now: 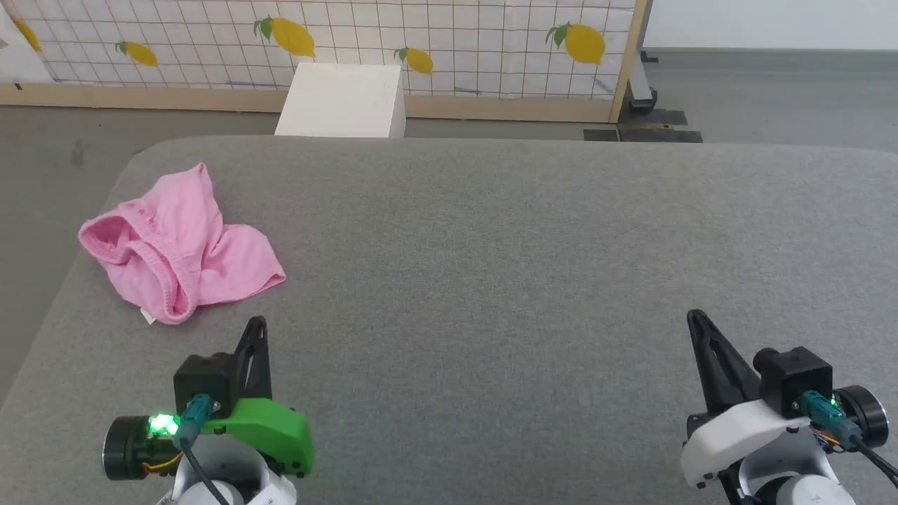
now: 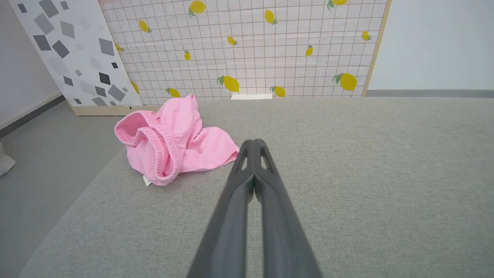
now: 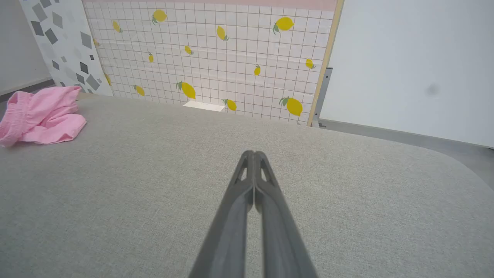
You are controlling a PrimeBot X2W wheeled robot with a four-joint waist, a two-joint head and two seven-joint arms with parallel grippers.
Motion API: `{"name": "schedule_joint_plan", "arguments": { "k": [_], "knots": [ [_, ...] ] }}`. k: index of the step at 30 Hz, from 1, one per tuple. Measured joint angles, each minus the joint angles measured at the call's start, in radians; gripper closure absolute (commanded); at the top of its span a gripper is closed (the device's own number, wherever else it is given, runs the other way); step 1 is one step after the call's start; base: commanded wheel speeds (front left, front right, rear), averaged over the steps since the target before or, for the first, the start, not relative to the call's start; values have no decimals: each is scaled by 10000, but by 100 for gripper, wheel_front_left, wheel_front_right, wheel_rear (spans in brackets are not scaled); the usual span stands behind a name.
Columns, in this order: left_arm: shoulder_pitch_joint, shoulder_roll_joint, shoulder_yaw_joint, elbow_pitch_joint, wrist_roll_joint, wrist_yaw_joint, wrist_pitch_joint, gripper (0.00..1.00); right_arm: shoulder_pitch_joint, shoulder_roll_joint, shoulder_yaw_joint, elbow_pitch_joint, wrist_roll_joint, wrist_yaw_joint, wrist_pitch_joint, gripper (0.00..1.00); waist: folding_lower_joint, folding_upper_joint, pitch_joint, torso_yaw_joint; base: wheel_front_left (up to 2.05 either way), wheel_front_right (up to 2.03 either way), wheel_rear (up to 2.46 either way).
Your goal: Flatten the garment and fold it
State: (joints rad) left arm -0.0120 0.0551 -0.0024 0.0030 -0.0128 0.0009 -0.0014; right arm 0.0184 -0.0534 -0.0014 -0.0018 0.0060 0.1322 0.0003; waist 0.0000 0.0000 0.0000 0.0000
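Looking down on a wide counter (image 1: 491, 266) covered in grey woven cloth, rounding off at its far corners. Seeing grey floor (image 1: 42, 147) beyond it and along its left side. Facing, across that floor, a standing screen (image 1: 456, 42) printed with a thin grid and yellow lemons, framed in pale wood. Noting a second panel (image 2: 73, 50) with grey and black shapes standing beside it on the left, and a plain white wall (image 3: 409, 65) on the right.

Spotting a white box (image 1: 344, 102) on the floor between screen and counter, just behind the far edge. Spotting dark flat plates (image 1: 642, 133) at the foot of the screen's right post.

Finding the left hand (image 1: 257, 325) low at the near left of the counter, its two dark fingers pressing together and gripping nothing. Pointing it toward the far edge, with the pink heap ahead and to its left, near but not touching. Finding the right hand (image 1: 697, 317) at the near right, fingers likewise pressing together and empty, well apart from the heap.

Finding the shorts (image 1: 179, 245) on the far left part of the counter, close to its left edge, lying crumpled. Showing bright pink, soft cloth. Gaping open on the left, a gathered waistband (image 2: 164, 150) curling over toward the near side. Pointing one part up toward the far edge, spreading another flat to the right. Peeking out at the near edge of the heap, a tiny white tag (image 1: 148, 317).
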Motion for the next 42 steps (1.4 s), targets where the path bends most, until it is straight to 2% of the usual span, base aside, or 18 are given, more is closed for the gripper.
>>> {"name": "schedule_joint_plan", "arguments": {
  "k": [35, 36, 42],
  "knots": [
    [1, 0, 2, 0, 0, 0, 0, 100, 0, 0, 0, 0, 0, 0, 0, 100, 0, 0, 0, 0, 0, 0, 0],
    [-1, 2, -2, 2, -6, 2, 0, 0, 3, -2, 0, 0, 4, 0, 0, 0, 0, 0, 0, 0, 0, 0, 0],
    [-1, 2, -29, 2, -59, 2, 0, 0, 7, -8, -2, 0, 4, 2, 0, 0, 1, 0, 0, 0, 0, 0, 0]
  ]
}}
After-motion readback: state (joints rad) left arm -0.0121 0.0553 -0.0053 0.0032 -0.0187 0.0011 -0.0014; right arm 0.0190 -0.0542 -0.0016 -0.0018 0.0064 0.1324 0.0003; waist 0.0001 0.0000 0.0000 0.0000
